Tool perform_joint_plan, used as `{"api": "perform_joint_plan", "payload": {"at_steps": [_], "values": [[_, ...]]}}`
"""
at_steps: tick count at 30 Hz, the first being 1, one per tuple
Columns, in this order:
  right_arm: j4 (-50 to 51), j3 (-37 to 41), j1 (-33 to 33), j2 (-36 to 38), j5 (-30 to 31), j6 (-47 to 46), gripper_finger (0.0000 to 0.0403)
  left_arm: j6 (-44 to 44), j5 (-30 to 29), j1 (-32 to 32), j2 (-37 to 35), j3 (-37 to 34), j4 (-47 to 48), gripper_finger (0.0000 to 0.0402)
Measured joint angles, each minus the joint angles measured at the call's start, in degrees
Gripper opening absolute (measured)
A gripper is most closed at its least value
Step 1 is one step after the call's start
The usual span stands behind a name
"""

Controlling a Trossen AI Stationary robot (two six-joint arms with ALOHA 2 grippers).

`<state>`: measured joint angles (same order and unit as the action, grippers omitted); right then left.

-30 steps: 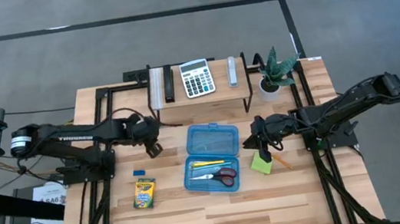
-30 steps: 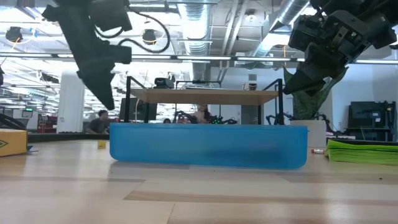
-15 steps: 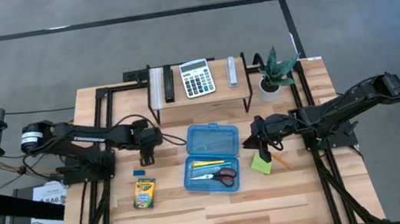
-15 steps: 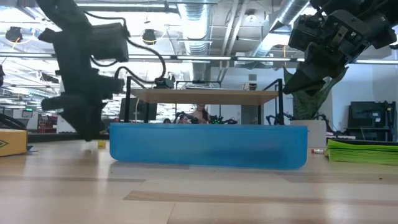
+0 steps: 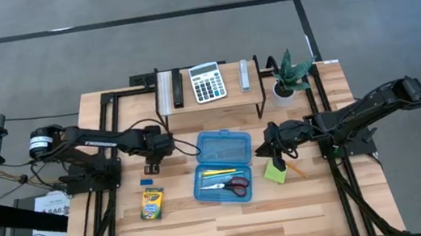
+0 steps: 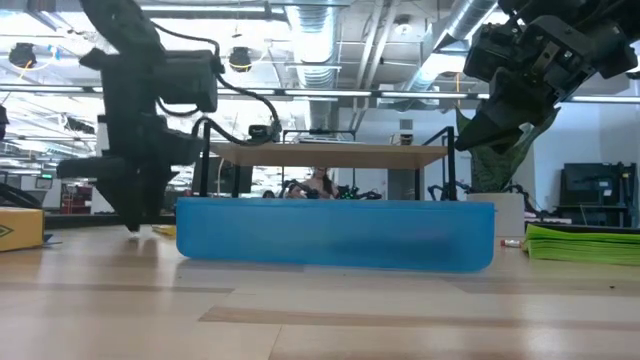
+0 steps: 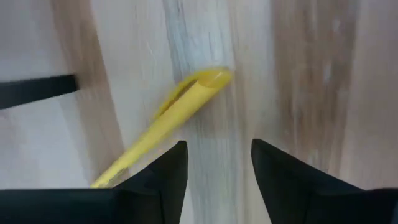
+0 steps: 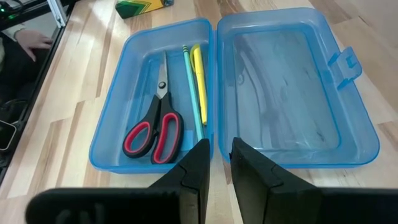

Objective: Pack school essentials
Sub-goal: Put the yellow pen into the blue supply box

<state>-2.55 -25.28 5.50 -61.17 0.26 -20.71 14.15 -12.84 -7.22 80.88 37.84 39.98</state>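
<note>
A blue pencil case (image 5: pixel 222 165) lies open on the table. Its tray holds red-handled scissors (image 8: pixel 155 130), a yellow pen (image 8: pixel 198 68) and a teal pencil (image 8: pixel 191 87). Left of the case, my left gripper (image 5: pixel 152 166) points down just over the table, open. A yellow marker (image 7: pixel 180 106) lies flat on the wood and runs off behind one finger (image 7: pixel 168 171). A blue eraser (image 5: pixel 147 181) and a crayon box (image 5: pixel 152 203) lie nearer the front edge. My right gripper (image 5: pixel 279 158) hangs open by a narrow gap, holding nothing, above the green sticky pad (image 5: pixel 275 172) and an orange pencil (image 5: pixel 296 170). My left gripper comes down from above with its fingers apart and nothing between them. The yellow marker's lower end (image 7: pixel 134 155) passes behind one fingertip. I cannot tell whether that finger touches it.
A black-framed shelf at the far side carries a calculator (image 5: pixel 207 82) and some small bars, with a potted plant (image 5: pixel 287 79) to its right. The case's lid (image 8: pixel 292 81) lies flat toward the shelf. Bare wood lies along the near edge.
My left gripper has come down from well above the table to just over it, beside the case's left end. It has shifted a little toward the near edge and rolled about its own axis. My right arm has kept still.
</note>
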Motion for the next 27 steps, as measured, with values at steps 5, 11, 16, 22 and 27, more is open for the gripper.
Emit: {"api": "perform_joint_plan", "payload": {"at_steps": [5,11,16,22,27], "values": [[0.00,0.00,0.00,0.00,0.01,0.04,0.0088,2.21,-1.17,0.19,-1.03,2.29,1.27,0.0156],[-0.04,0.00,0.04,0.00,0.01,0.11,0.0088,7.70,0.11,-4.05,-0.94,2.36,0.44,0.0156],[-0.04,0.00,0.04,0.00,0.03,0.20,0.0088,11.65,2.72,-8.85,-0.96,2.14,0.14,0.0156],[-0.04,0.00,0.02,0.00,1.35,0.20,0.0088,16.06,5.62,-10.62,-1.01,2.12,-3.09,0.0156],[-0.04,0.00,0.11,0.00,1.63,0.17,0.0088,15.55,6.56,-10.65,-0.99,2.08,-3.59,0.0155]]}}
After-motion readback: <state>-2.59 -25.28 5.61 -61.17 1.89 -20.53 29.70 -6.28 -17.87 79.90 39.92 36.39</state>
